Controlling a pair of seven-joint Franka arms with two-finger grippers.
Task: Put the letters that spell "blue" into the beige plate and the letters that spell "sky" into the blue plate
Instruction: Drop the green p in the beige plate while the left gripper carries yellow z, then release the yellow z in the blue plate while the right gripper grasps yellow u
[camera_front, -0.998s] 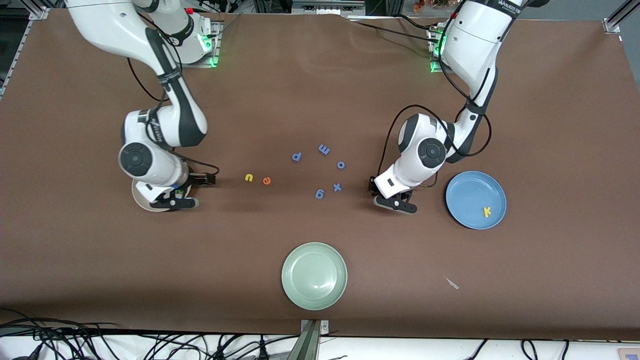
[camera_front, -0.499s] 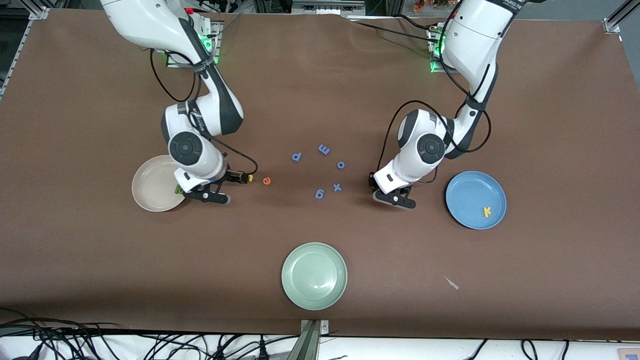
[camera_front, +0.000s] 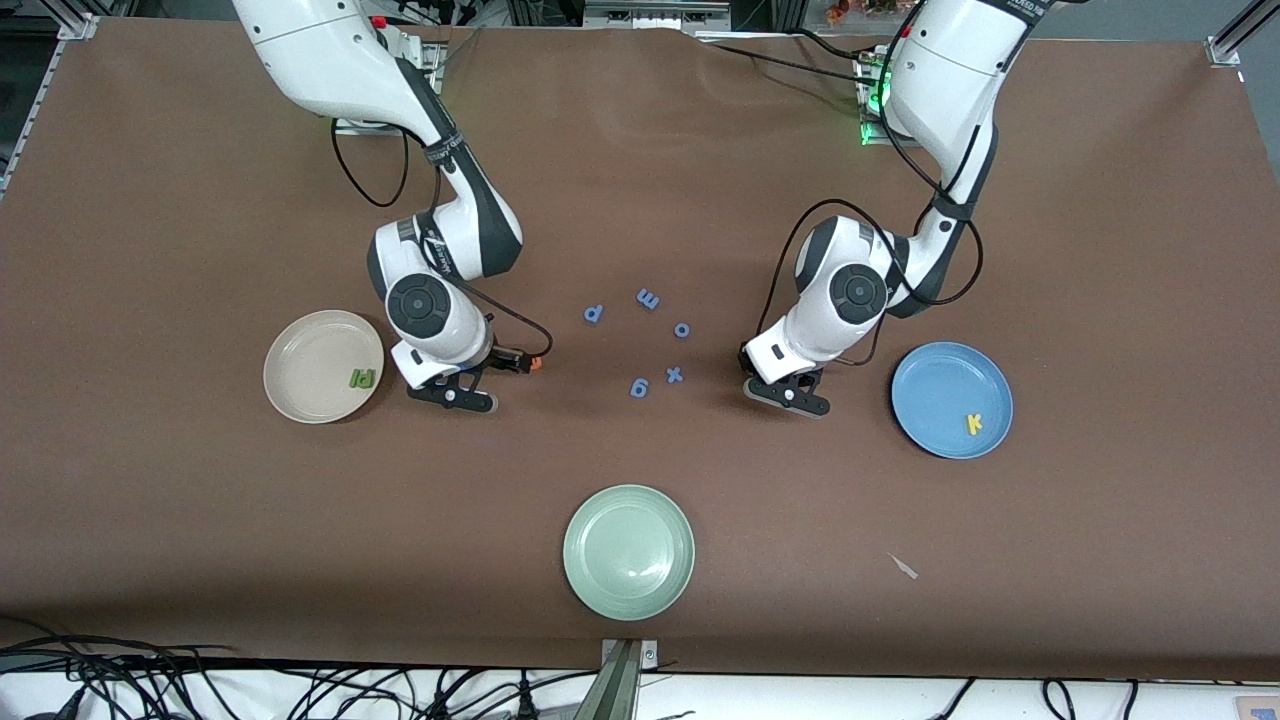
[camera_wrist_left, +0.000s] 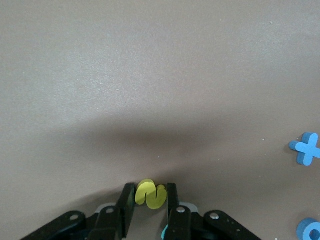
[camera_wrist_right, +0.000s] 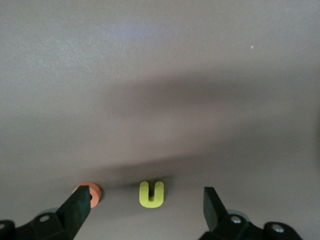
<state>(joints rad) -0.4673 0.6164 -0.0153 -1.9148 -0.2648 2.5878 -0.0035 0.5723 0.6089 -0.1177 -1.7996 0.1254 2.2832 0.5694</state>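
While our right gripper (camera_wrist_right: 146, 196) is hanging wide open over the u (camera_wrist_right: 151, 194), our left gripper (camera_wrist_left: 150, 189) is seemingly pinching the s (camera_wrist_left: 151, 195).

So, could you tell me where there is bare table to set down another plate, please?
Bare cloth lies between the pale green plate and the beige plate, and between it and the blue plate. It is crowded among the blue letters, flanked by the open right gripper over the yellow u and the left gripper pinching the yellow s.
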